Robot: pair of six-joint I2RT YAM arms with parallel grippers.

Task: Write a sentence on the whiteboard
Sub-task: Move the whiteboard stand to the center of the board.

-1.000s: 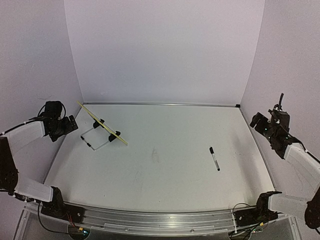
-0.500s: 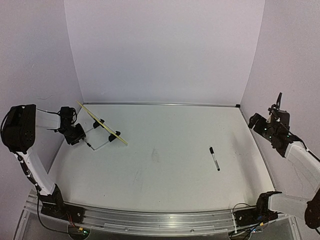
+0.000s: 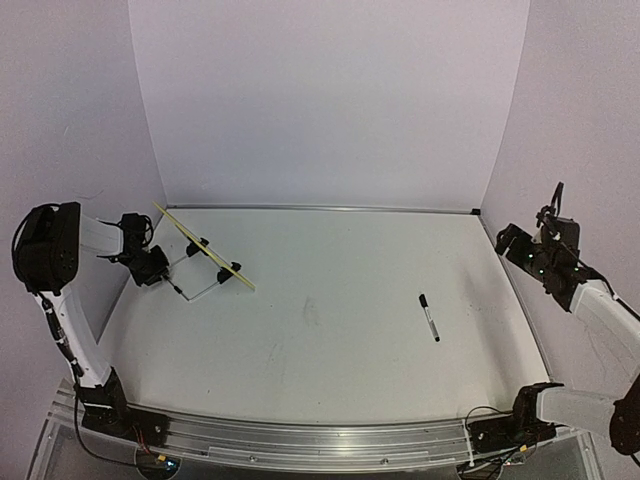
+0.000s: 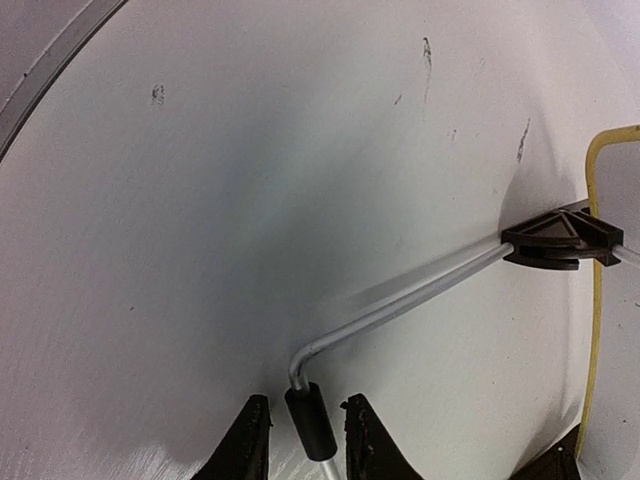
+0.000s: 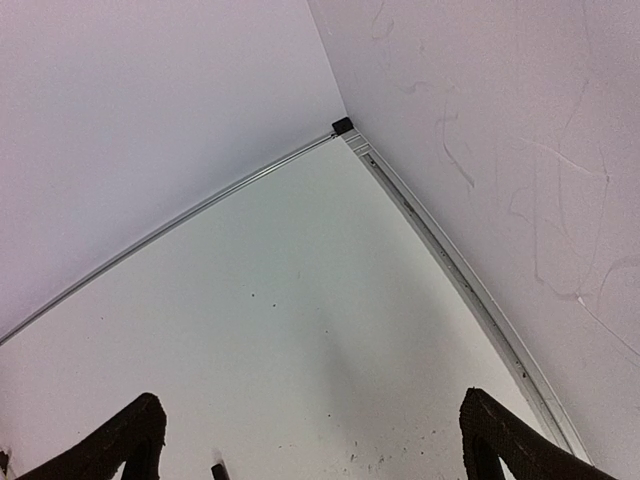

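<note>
Our left arm has lifted its elbow high and brought the left gripper (image 4: 305, 408) down to the wire stand (image 4: 400, 305). Its jaws straddle the black-capped end with slim gaps either side, not clamped. We judge it is about to steady the whiteboard (image 3: 180, 226), which stands tilted at far left with its face hidden from us. The marker (image 3: 429, 317) lies well apart, and the right gripper (image 5: 315, 430) hangs spread and empty.

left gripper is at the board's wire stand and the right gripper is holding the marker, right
No, the right gripper is open and empty; the marker lies on the table, as the top external view shows. The left gripper is at the wire stand.
</note>
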